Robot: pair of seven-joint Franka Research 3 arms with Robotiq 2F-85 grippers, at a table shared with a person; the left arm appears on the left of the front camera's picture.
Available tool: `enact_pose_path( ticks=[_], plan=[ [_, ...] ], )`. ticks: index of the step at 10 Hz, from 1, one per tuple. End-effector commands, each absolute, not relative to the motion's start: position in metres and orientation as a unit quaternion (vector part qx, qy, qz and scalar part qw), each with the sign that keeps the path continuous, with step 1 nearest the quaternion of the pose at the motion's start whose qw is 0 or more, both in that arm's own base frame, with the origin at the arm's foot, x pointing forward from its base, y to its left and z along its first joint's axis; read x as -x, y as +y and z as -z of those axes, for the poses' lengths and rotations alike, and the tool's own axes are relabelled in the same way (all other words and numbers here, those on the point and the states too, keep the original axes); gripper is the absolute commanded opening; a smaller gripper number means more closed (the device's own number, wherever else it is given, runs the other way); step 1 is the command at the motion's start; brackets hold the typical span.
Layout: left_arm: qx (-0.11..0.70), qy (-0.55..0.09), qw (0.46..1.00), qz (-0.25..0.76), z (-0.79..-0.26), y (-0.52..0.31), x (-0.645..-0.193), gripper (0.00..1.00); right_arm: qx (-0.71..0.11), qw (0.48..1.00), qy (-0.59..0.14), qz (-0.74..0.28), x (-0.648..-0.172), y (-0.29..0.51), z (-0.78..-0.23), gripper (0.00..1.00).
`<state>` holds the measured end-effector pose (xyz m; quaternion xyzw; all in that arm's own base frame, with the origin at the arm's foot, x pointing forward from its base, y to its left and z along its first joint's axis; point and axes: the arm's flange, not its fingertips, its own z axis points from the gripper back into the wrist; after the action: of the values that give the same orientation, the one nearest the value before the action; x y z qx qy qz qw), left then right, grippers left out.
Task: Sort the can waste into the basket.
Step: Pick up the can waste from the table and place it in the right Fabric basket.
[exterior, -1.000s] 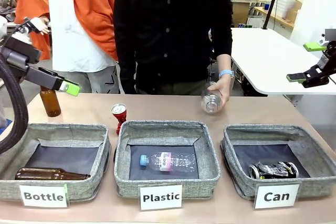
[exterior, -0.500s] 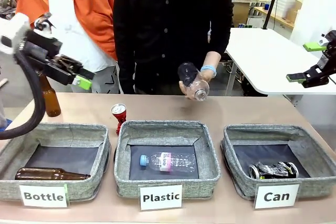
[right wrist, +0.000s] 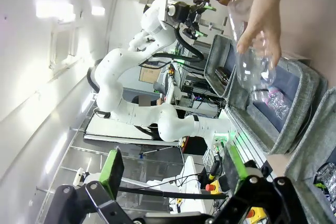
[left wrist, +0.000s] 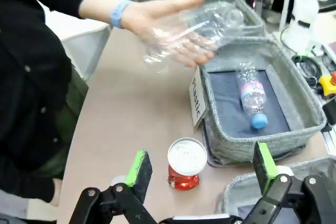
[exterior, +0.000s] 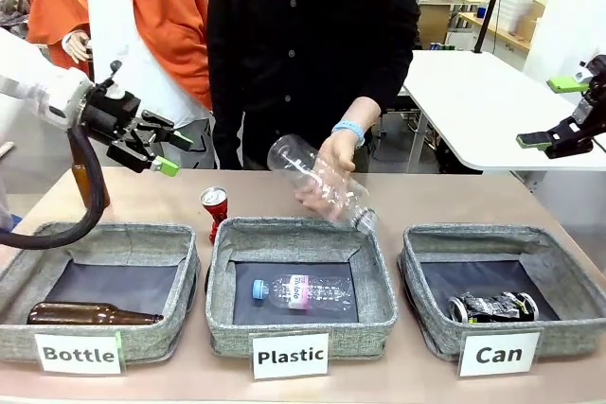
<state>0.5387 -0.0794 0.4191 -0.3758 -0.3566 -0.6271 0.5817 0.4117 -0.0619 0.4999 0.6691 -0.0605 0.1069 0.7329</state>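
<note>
Since the crushed black-and-silver can (exterior: 493, 307) already lies on the dark floor of the grey basket carded "Can" (exterior: 568, 333), nearest the camera at the right, half the sorting looks done. Left to move is the red can (exterior: 215, 205), upright on the table just behind the far-left corner of the "Plastic" basket (exterior: 275, 226), well apart from its target. Above and to the left of it hangs the left gripper (exterior: 174, 153), jaws wide and empty. A person's hand (exterior: 333, 160) tilts a clear plastic bottle (exterior: 317, 184) over the middle basket. The right gripper (exterior: 552, 113), likewise spread wide and holding nothing, hovers off the table's right end.
</note>
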Motion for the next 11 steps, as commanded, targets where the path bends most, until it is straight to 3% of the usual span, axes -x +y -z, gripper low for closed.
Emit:
enact_pose_path(
  ticks=[1,3,6,8,10,11],
  plan=[
    [0.405,-0.363,0.582,0.604,-0.426,-0.073,-0.539,1.00,-0.667,0.733,-0.062,-0.121,-0.411,-0.065,-0.501,1.00],
    [0.407,-0.312,0.595,0.618,-0.457,-0.016,-0.498,1.00,-0.667,0.733,-0.062,-0.121,-0.411,-0.065,-0.501,1.00],
    [0.369,-0.365,0.614,0.595,-0.465,0.054,-0.435,1.00,-0.667,0.733,-0.062,-0.121,-0.411,-0.065,-0.501,1.00],
    [0.367,-0.401,0.605,0.582,-0.459,0.060,-0.426,1.00,-0.667,0.733,-0.062,-0.121,-0.411,-0.065,-0.501,1.00],
    [0.375,-0.396,0.587,0.598,-0.457,0.039,-0.440,1.00,-0.667,0.733,-0.062,-0.121,-0.411,-0.065,-0.501,1.00],
    [0.343,-0.408,0.630,0.566,-0.454,0.025,-0.455,1.00,-0.667,0.733,-0.062,-0.121,-0.411,-0.065,-0.501,1.00]
  ],
)
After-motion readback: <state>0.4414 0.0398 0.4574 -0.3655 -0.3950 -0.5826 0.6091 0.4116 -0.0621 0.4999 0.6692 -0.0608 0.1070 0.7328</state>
